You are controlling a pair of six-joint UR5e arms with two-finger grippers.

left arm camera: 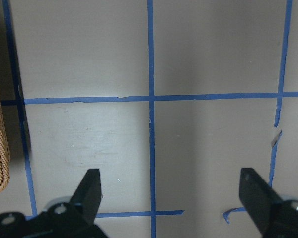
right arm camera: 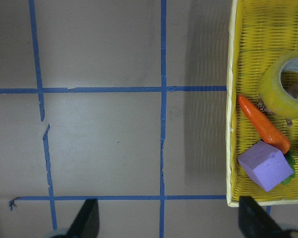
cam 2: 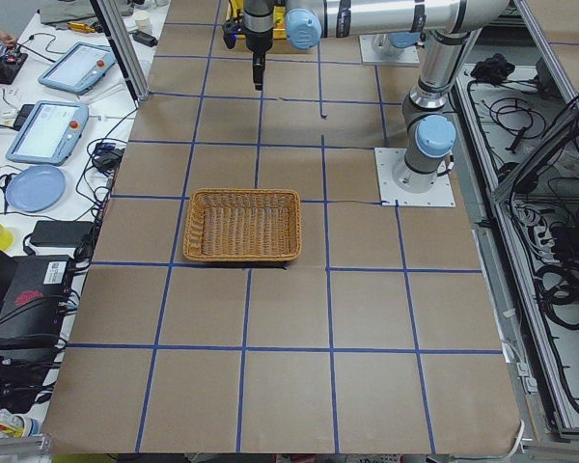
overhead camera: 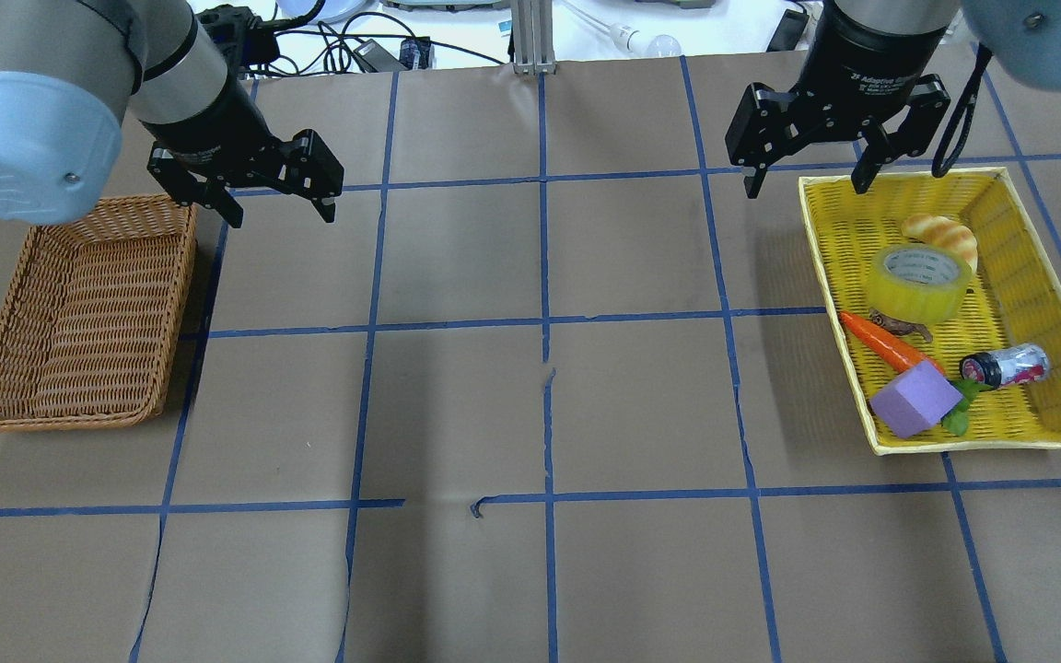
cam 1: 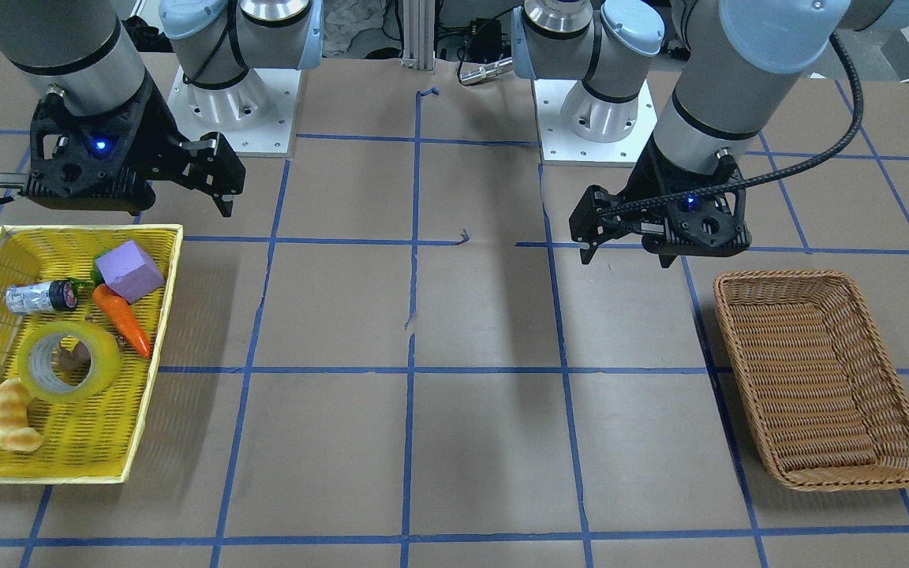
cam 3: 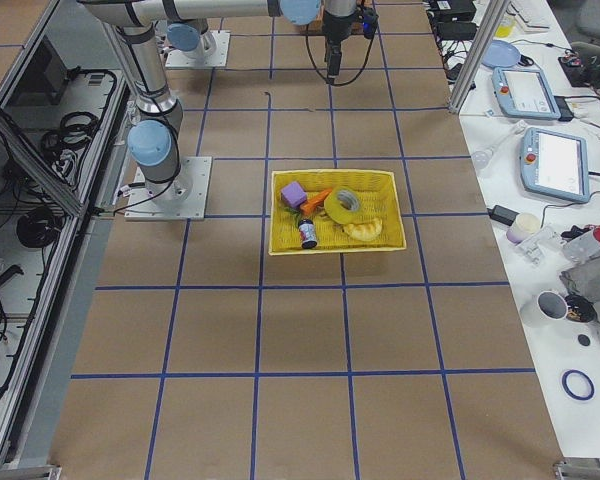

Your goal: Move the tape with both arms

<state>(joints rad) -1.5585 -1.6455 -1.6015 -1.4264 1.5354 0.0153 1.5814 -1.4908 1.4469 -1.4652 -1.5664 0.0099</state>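
Near the worktop's right edge, the tape [overhead camera: 922, 276] lies flat in the yellow basket [overhead camera: 899, 173], between a croissant [overhead camera: 940, 235] and a carrot [overhead camera: 890, 343]. The right claw [overhead camera: 805, 184] hangs released near that basket. The left claw [overhead camera: 282, 216] hangs released beside the wicker basket [overhead camera: 79, 313].

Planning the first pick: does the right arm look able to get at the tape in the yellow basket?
Probably yes. The tape lies uncovered in the yellow basket, and the open right gripper hangs high beside that basket. The croissant and carrot lie close at the tape's sides.
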